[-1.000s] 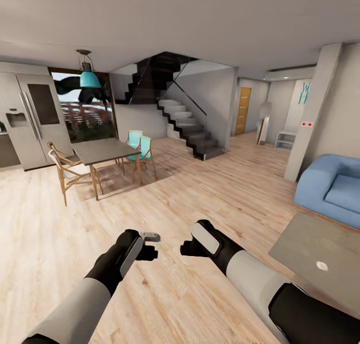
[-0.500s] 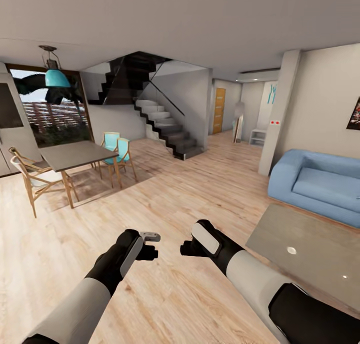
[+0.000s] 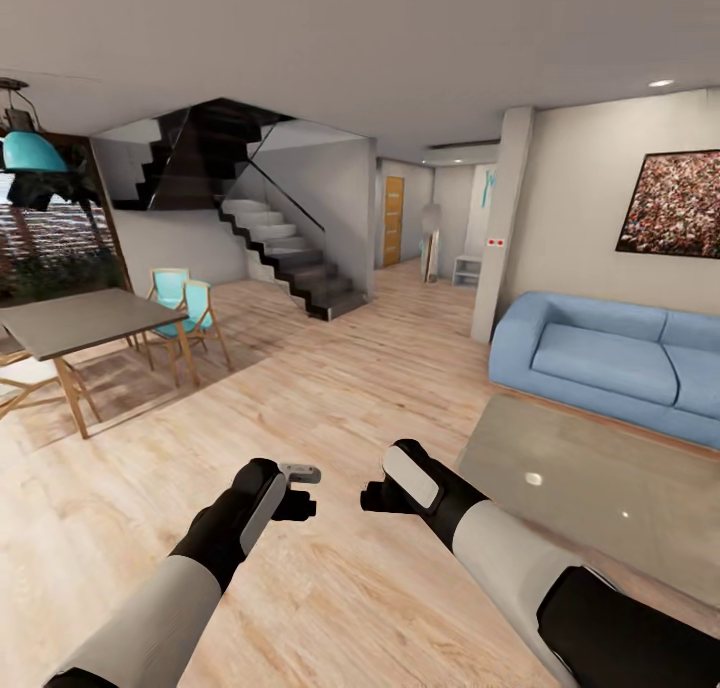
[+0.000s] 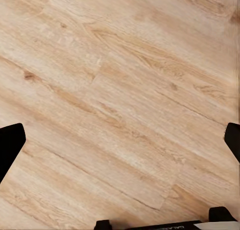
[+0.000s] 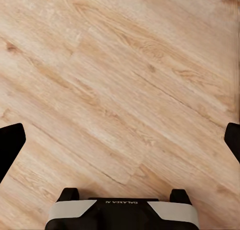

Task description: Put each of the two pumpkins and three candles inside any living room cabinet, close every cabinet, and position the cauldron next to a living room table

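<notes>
The pumpkins, the candles, the cabinet and the cauldron are out of view. Both arms are held low in front of me over the light wood floor [image 3: 330, 398]. My left gripper [image 3: 300, 495] is open with nothing in it; in the left wrist view its black fingertips [image 4: 10, 145] stand wide apart over bare planks. My right gripper [image 3: 372, 496] is open and empty too, its fingertips [image 5: 233, 140] spread at the edges of the right wrist view. A low grey coffee table [image 3: 600, 508] stands to my right front.
A blue sofa [image 3: 610, 363] sits against the right wall under a framed picture [image 3: 678, 203]. A dining table [image 3: 80, 320] with wooden and teal chairs [image 3: 185, 313] stands at the left. Dark stairs [image 3: 285, 258], a white pillar [image 3: 505, 218] and a hallway lie ahead.
The whole view has swung to the right: the dining table slid left, the sofa and coffee table came further in, and the framed picture appeared. Both arms keep their pose.
</notes>
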Robot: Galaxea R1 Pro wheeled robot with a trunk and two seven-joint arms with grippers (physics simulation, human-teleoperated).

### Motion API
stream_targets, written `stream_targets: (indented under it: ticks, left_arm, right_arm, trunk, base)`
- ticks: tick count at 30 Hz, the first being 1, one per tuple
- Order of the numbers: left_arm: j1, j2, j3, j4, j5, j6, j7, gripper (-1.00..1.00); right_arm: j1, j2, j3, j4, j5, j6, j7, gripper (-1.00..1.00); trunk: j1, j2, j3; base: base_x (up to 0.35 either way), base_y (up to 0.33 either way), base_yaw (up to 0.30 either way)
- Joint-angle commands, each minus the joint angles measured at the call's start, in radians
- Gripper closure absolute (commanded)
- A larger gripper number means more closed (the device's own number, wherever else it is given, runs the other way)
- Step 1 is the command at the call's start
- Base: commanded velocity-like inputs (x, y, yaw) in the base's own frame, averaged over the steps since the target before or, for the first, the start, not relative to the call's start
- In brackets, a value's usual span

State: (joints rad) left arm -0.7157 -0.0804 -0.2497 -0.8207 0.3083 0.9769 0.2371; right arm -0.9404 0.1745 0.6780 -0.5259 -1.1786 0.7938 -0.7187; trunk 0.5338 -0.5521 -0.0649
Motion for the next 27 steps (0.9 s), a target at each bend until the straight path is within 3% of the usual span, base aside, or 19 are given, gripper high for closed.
stream_targets:
  ticks: [1,27]
  left_arm:
    - [-0.001,0.001,-0.002,-0.001,0.011,0.003,0.010,-1.00]
    - [-0.001,0.001,-0.002,-0.003,0.011,0.003,0.010,-1.00]
  right_arm:
    - [-0.002,0.000,0.005,0.000,-0.009,0.000,-0.008,-1.00]
    - [-0.002,0.000,0.005,0.000,-0.009,0.000,-0.008,-1.00]
  trunk:
    - [0.001,-0.002,-0.002]
    - [0.001,-0.002,-0.002]
  base:
    - [0.000,0.000,-0.290]
    - [0.000,0.000,-0.290]
